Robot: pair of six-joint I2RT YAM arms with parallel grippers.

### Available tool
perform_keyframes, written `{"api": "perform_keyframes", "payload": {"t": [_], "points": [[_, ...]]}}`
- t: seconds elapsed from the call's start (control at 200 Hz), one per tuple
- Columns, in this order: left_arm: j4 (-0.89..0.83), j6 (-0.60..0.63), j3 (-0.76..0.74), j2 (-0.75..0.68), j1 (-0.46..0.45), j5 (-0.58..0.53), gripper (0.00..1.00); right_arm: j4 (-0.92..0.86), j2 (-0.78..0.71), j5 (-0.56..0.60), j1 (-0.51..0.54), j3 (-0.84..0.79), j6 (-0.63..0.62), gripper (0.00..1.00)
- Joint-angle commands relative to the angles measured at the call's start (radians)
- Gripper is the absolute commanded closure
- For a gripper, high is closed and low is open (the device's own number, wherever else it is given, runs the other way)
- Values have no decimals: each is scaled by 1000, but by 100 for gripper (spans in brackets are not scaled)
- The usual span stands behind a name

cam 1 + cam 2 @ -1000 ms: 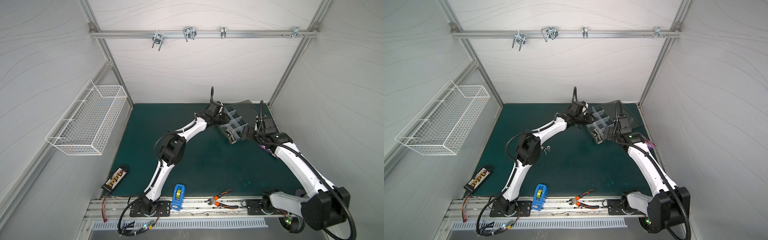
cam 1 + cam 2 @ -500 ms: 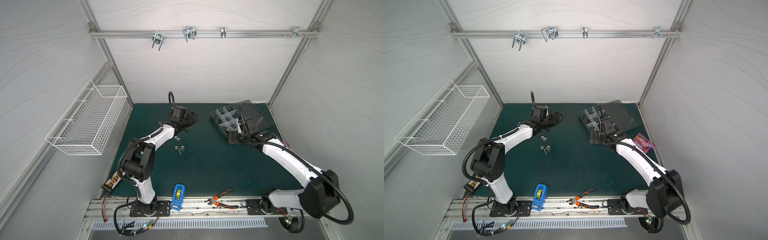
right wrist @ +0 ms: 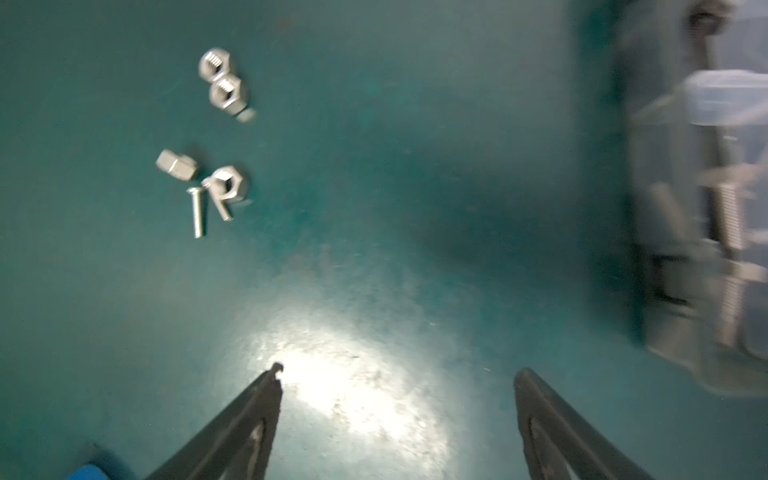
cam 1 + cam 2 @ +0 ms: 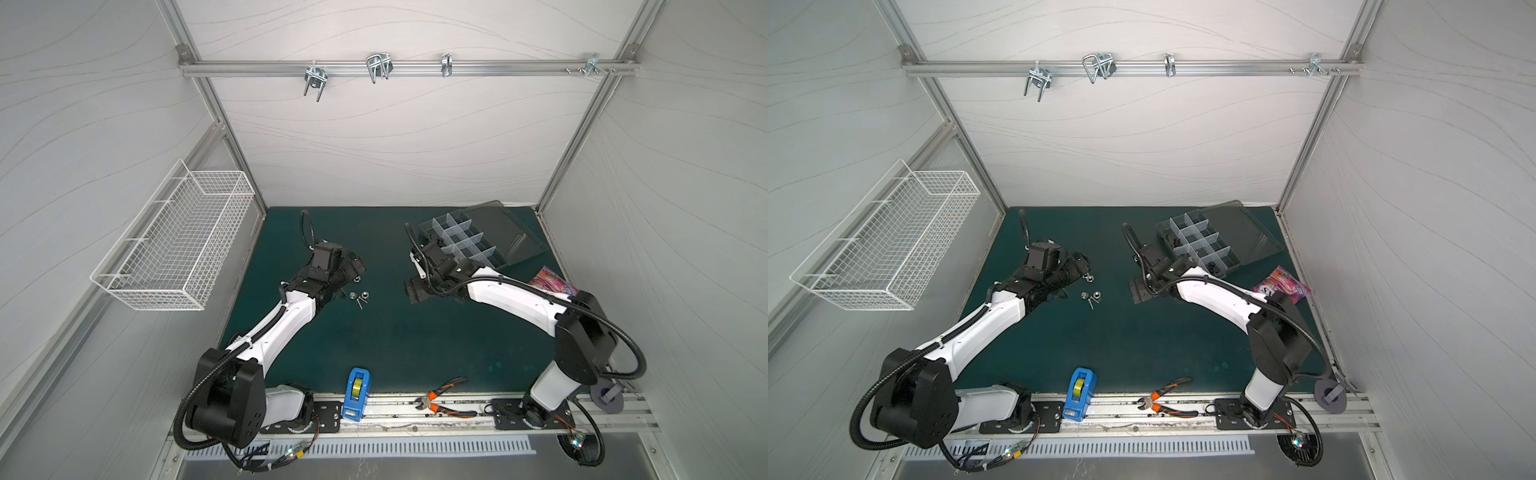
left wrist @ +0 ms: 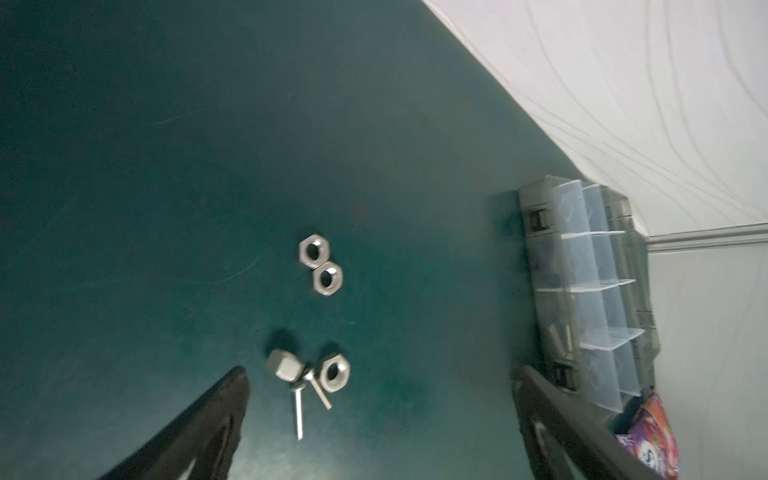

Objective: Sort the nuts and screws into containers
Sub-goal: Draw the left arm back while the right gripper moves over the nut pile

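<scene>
Loose silver nuts and screws (image 4: pixel 359 296) (image 4: pixel 1090 296) lie in a small cluster on the green mat. The left wrist view shows two touching nuts (image 5: pixel 321 265), a third nut (image 5: pixel 334 372) standing on its edge, a fourth nut and two thin screws (image 5: pixel 298 411). My left gripper (image 5: pixel 380 374) (image 4: pixel 352 266) hovers open just beside them, nothing between its fingers. My right gripper (image 3: pixel 400 370) (image 4: pixel 417 291) stands open over bare mat, between the cluster (image 3: pixel 208 183) and the containers (image 4: pixel 461 241) (image 4: pixel 1200 243) (image 3: pixel 706 208), which hold long screws.
The organizer's smoky lid (image 4: pixel 505 232) lies open at the back right. A pink packet (image 4: pixel 555 283) sits beside the right arm. A blue tape dispenser (image 4: pixel 356 392) and orange pliers (image 4: pixel 442 401) rest at the front edge. A white wire basket (image 4: pixel 178 241) hangs on the left wall.
Both grippers have left the organizer box. The left arm swung left to the loose cluster and opened; the right gripper drew back toward the middle of the mat.
</scene>
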Motion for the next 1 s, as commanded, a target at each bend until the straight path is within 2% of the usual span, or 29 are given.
{"api": "perform_keyframes", "payload": {"t": [0.0, 0.23, 0.43, 0.65, 0.82, 0.995], "points": [[-52, 17, -49, -87, 8, -79, 1, -10, 62, -14, 46, 60, -28, 12], [-102, 16, -189, -294, 9, -163, 1, -42, 187, -41, 107, 185, -57, 15], [-147, -58, -318, -506, 9, -253, 1, -75, 258, -73, 128, 263, -69, 16], [-169, -142, -421, -695, 9, -254, 1, -116, 343, -83, 145, 351, -85, 22], [-192, -185, -463, -746, 9, -238, 1, -131, 407, -93, 146, 407, -87, 31], [-186, -194, -466, -723, 9, -219, 1, -178, 495, -102, 148, 497, -95, 49]]}}
